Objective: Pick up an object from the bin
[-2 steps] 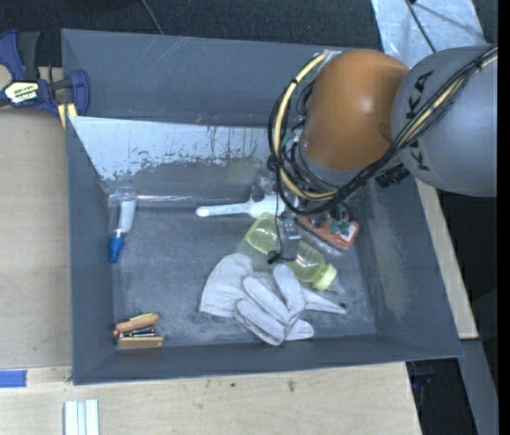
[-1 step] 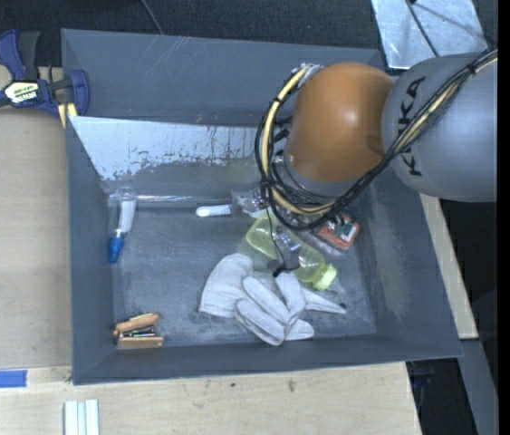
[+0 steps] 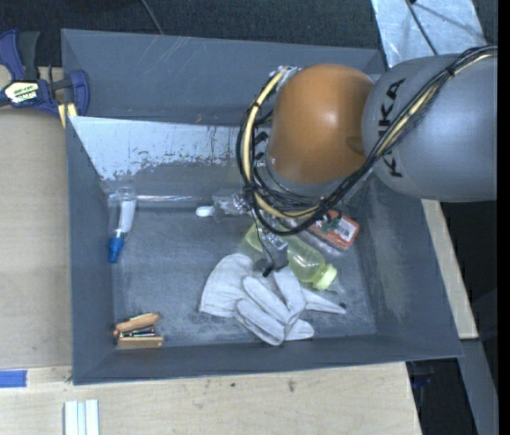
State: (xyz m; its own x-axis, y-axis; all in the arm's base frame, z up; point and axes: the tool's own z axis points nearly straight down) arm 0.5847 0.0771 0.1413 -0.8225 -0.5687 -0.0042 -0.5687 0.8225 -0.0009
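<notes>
Where the arm (image 3: 436,125) reaches in from the right, its orange cover (image 3: 318,125) and looped cables hang over the right half of the grey bin (image 3: 91,243), and the gripper (image 3: 270,261) points down beneath them. Its tip sits low in the bin, right of centre, at the spot where a white glove (image 3: 255,302) meets a yellow-green bottle (image 3: 309,263). It stands right at the glove's upper edge, but I cannot tell whether it touches the glove or the bottle. I also cannot tell whether the gripper is released or clenched, since the cover and cables hide most of it.

The glove lies crumpled on the bin floor near the front wall. The bottle lies on its side just beside the glove and touching it, with its green cap toward the right. Just beyond the bottle, toward the right wall, lies a small orange and white packet (image 3: 338,230). A small clear and metal piece (image 3: 223,207) lies left of the cables. Well apart on the left are a white tube with a blue tip (image 3: 119,229) and, in the front left corner, a brown and orange thing (image 3: 137,327).
</notes>
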